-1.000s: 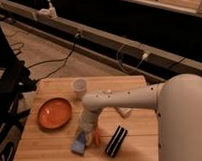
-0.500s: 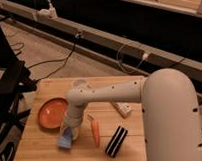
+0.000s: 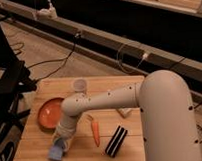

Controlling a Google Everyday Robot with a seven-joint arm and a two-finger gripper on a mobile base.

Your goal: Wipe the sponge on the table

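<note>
i see the sponge (image 3: pixel 55 151) on the near-left of the table (image 3: pixel 83 156), gripper (image 3: pixel 61 141) down on its top edge; i can't tell its grip state. right of it a carrot, then a black block. farther back an orange plate (image 3: pixel 47 115) and a cup (image 3: pixel 80 85).

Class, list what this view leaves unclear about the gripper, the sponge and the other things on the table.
Gripper, front left of the table, over the sponge: camera view; the arm covers how they meet.
Plate: its right rim is behind the arm.
White item by the arm: mostly hidden, unidentifiable.
The table: right side behind the arm, near edge cut by the frame.
</note>
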